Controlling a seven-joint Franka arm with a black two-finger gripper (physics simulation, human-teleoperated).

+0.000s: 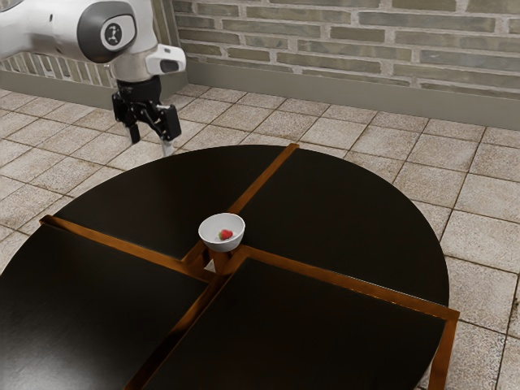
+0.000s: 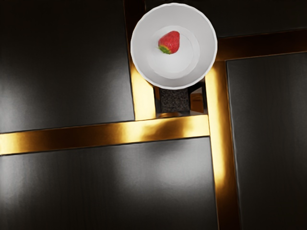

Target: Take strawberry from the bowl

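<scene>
Jaws stood apart up high while the strawberry (image 2: pixel 170 41) lay in its bowl (image 1: pixel 208 237)

The gripper (image 1: pixel 152 144) hung at the upper left of the exterior view, at the end of the white arm (image 1: pixel 73 26), its two black fingers pointing down. The jaws were spread, with a clear gap from finger to finger, and pale floor tiles (image 1: pixel 260 120) could be made out through it. How near they were to their widest, I could not tell. The gripper was well apart from the bowl and its fruit.

The white bowl stood upright near the middle of the exterior view, on the dark round table (image 1: pixel 341 203), where the orange-brown wooden strips (image 1: pixel 264 180) met. In the wrist view it sat beside a small square opening (image 2: pixel 175 101) framed by those strips, its rim hiding part of the gap. The red strawberry rested on its side on the bowl's inner floor, slightly off centre, toward the side away from the opening. Its green leafy cap was turned roughly toward the opening. A brick wall (image 1: pixel 366 41) ran across the upper right of the exterior view
</scene>
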